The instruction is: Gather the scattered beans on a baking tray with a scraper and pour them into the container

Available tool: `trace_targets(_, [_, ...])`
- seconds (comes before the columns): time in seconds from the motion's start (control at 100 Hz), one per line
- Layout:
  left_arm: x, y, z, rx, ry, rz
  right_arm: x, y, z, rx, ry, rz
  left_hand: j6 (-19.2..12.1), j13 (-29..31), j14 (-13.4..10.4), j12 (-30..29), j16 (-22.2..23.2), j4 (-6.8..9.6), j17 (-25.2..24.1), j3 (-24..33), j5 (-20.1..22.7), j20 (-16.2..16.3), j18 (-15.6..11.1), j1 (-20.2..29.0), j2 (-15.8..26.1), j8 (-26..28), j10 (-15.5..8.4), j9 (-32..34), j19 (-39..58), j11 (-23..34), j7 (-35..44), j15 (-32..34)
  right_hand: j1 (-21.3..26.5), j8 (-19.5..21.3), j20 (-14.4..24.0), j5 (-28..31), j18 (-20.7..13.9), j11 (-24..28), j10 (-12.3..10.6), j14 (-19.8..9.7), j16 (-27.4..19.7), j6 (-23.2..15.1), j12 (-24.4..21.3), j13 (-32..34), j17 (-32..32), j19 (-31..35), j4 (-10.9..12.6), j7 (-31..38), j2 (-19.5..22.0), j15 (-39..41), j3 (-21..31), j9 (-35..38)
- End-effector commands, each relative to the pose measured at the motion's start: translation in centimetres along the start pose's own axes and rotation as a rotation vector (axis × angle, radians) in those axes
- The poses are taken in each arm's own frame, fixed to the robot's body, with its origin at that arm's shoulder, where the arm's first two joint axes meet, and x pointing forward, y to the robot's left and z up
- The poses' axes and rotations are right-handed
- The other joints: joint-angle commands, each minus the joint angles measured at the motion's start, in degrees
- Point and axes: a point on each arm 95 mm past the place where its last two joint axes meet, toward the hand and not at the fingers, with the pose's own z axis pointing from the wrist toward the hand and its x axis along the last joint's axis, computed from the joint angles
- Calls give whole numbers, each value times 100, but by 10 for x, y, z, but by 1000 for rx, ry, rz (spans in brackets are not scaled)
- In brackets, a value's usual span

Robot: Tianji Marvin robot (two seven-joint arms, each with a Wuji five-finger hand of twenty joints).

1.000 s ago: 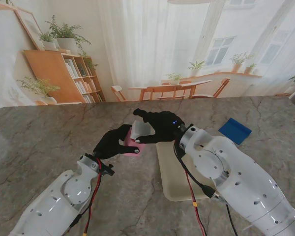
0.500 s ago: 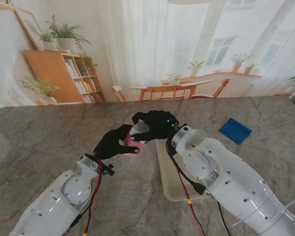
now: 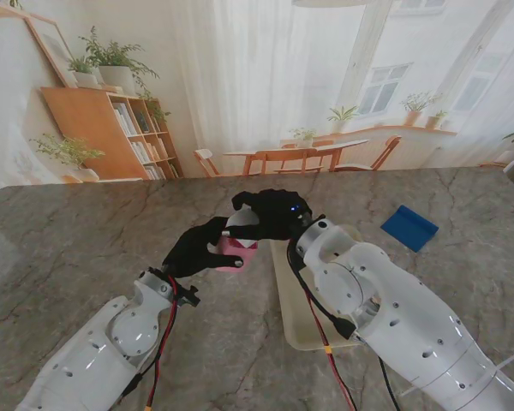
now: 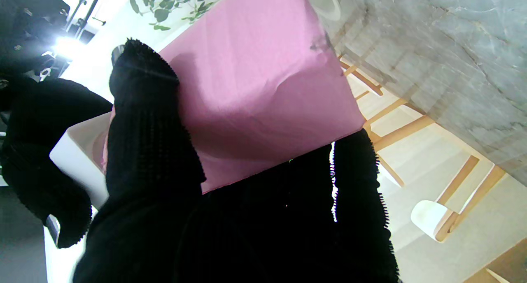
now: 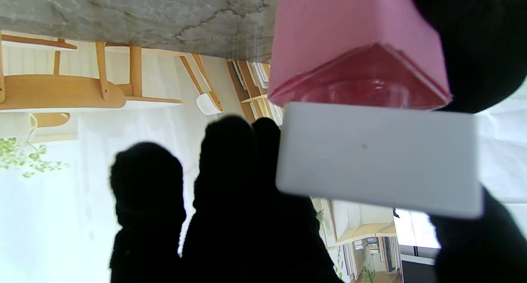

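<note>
The left hand [image 3: 195, 248] is gripping the pink container [image 3: 234, 253], its black-gloved fingers [image 4: 148, 122] wrapping around the pink wall, and is holding it just off the left edge of the baking tray [image 3: 301, 317], above the marble worktop [image 3: 60, 248]. The right hand [image 3: 270, 216] is pinching a white scraper [image 3: 242, 222], thumb on one side and the other fingers pressing together on the other, with the blade sitting right at the container's open mouth; in the right wrist view the white scraper [image 5: 378, 159] is lying across the pink container [image 5: 354, 40] opening, touching or almost touching its rim. Beans are too small to make out. A blue scraper [image 3: 409, 227] is lying well apart, toward the worktop's far right edge.
</note>
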Motion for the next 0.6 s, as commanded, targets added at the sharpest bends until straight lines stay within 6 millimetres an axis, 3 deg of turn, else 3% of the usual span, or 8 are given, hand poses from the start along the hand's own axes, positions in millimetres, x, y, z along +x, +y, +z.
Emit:
trace_targets(0.0, [1,1,1,3,-3,-8,2,1,-4,25,8,4,-1253,122,-352,447,84,268,-82,1283,519,119,30,1494,982,261,-1146,815,97,959,941,212,-134,-144,129,-341,287,-385,-148,264,108,85,-40,-300,-302,-166,148,-317,321,-170,-170,-326])
trace_targets(0.06, [1,1,1,3,-3,-8,1,2,-6,32,10,2,-1247,118,-348,448,84,270,-83,1288,512,119,26,1486,980,258,-1152,816,96,960,936,212,-200,-148,180,-383,379,-662,9,391,128,84,-46,-451,-480,-262,154,-412,354,-269,-208,-473])
trace_targets(0.27, [2,1,1,4,2,-7,-1,0,-4,48,22,-7,-1258,118,-353,445,83,267,-79,1278,509,119,21,1493,988,257,-1154,810,96,955,936,212,-98,-119,261,-438,347,-985,55,376,165,112,-16,-513,-532,-314,170,-481,344,-343,-227,-584])
trace_targets(0.45, [1,0,1,13,-1,-8,-2,4,-6,35,3,-5,-1269,116,-357,445,82,268,-80,1274,504,118,24,1492,987,255,-1159,808,93,956,938,209,-139,-153,336,-490,574,-1704,379,675,152,141,-175,-780,-866,-577,171,-632,441,-647,-271,-843])
trace_targets(0.59, [2,-1,0,21,-2,-6,-5,12,-12,23,-15,-26,-1280,125,-364,443,81,271,-77,1268,511,114,12,1491,989,249,-1161,811,88,954,944,210,-83,-329,466,-648,897,-2741,826,1120,72,278,-594,-1261,-1388,-1022,205,-933,769,-1335,-487,-1242])
